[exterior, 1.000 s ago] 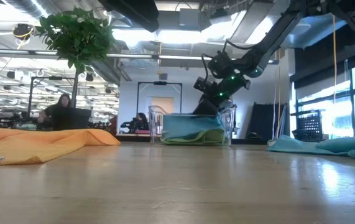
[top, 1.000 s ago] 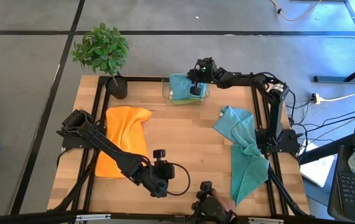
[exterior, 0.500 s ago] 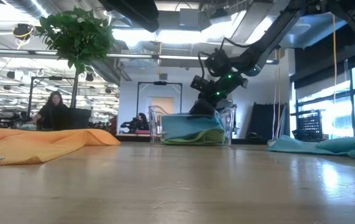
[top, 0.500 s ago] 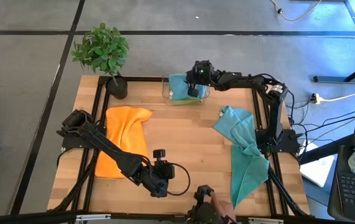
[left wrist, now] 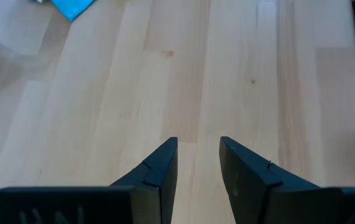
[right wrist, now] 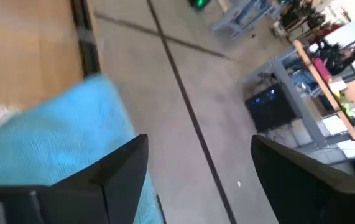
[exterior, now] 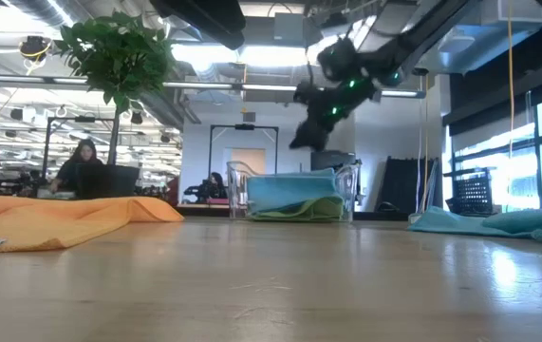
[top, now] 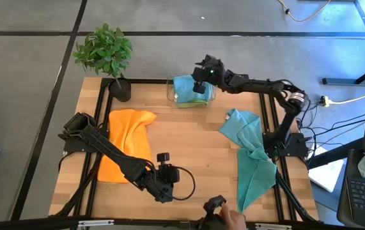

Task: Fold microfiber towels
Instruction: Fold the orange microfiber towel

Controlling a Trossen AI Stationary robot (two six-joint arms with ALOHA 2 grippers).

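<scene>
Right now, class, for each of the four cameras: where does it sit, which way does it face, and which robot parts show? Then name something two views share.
High view: overhead, facing down on the wooden table, both arms, orange towel.
Low view: tabletop height, facing the room; right gripper above the clear bin.
Left wrist view: looks past the left gripper at bare wood.
Right wrist view: right gripper's open fingers over a blue towel.
Shared: high and low views both show the bin.

Wooden table (top: 188,144), black frame round its edge. An orange towel (top: 126,144) lies spread on the left side, a teal towel (top: 251,155) rumpled along the right. At the far edge sits a clear bin (top: 190,92) and, at the far-left corner, a potted plant (top: 107,55).
</scene>
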